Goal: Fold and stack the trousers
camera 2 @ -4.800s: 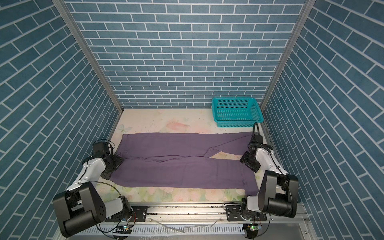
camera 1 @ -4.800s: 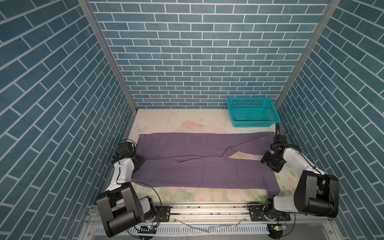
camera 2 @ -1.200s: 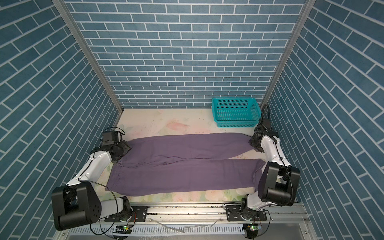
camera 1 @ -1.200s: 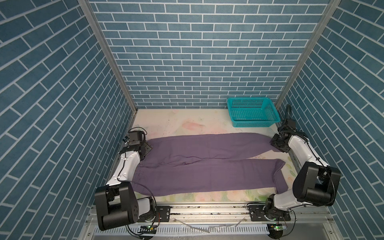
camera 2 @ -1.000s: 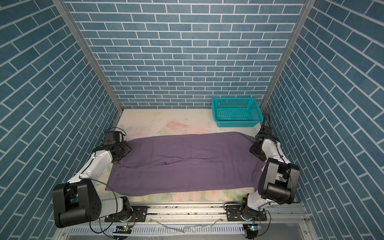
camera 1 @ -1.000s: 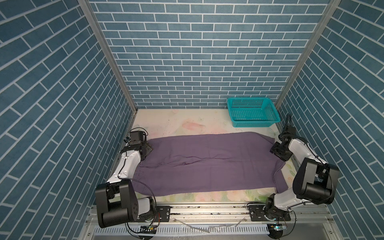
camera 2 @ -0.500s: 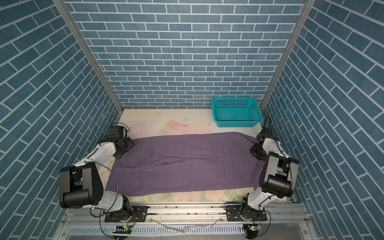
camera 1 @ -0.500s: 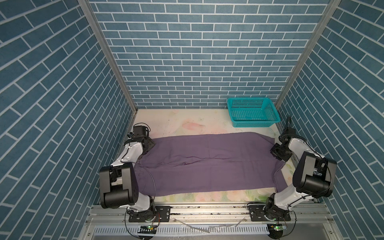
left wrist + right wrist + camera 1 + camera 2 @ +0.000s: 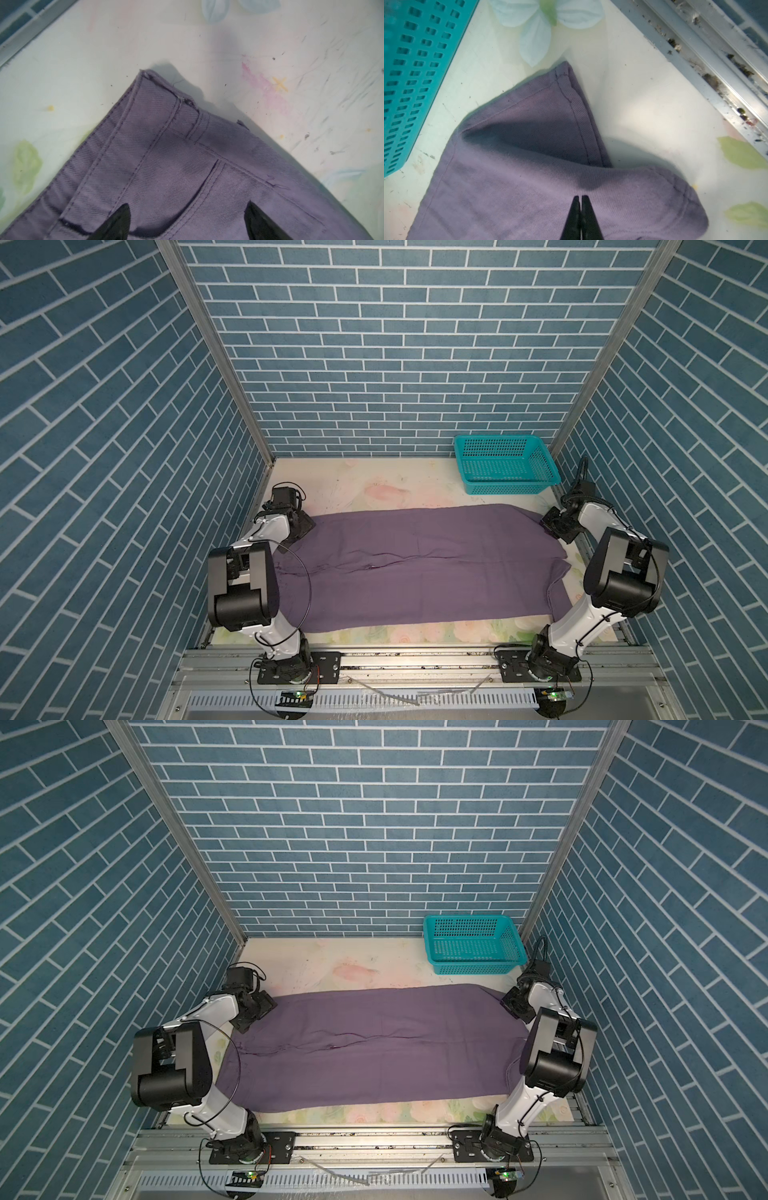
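The left gripper (image 9: 188,225) gapes wide over the waistband corner of the trousers (image 9: 415,572), which lie spread flat across the worktop (image 9: 374,483). The right gripper (image 9: 580,216) is pressed closed over their hem end.

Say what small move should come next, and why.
Likely open the right hand and pinch the hem to lift it: the trousers lie flat, leg beside leg, that hand is shut on nothing visible, and the left hand is open.
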Controlling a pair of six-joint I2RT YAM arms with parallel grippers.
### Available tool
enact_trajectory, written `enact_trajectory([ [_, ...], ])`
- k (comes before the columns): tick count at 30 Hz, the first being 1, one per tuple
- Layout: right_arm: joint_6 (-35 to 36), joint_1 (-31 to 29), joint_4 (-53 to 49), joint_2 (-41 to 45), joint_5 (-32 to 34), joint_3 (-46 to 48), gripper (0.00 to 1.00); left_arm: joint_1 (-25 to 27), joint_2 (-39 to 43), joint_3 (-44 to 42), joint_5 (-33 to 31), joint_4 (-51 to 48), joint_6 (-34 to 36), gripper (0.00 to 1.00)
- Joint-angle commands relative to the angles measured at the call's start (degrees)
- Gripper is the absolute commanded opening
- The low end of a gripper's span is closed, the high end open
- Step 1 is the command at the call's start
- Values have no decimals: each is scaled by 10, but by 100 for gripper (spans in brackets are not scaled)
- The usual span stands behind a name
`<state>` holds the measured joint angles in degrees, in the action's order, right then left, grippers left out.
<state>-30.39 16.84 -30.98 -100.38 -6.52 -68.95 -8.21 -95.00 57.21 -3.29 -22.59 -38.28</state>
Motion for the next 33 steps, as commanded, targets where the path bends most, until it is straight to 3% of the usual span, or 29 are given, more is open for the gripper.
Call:
enact_trajectory([
  [1,-27,2,44,5,-3,-4,0,6,-7,10,1,1,5,87],
  [7,-32,5,49,-33,29,-28,0,16,-16,20,-11,-7,15,87],
  [13,-52,13,67,-85,35,-53,23,20,-24,18,-10,-3,16,87],
  [20,-57,21,71,-136,24,-89,33,22,-26,13,-15,-6,23,87],
  [25,-55,21,63,-168,19,-112,46,24,-38,14,-18,-10,24,87],
  [29,-59,21,67,-187,-7,-123,40,27,-41,12,-14,-10,25,86],
  [33,-68,21,72,-197,-18,-132,16,30,-34,6,-27,-13,29,86],
])
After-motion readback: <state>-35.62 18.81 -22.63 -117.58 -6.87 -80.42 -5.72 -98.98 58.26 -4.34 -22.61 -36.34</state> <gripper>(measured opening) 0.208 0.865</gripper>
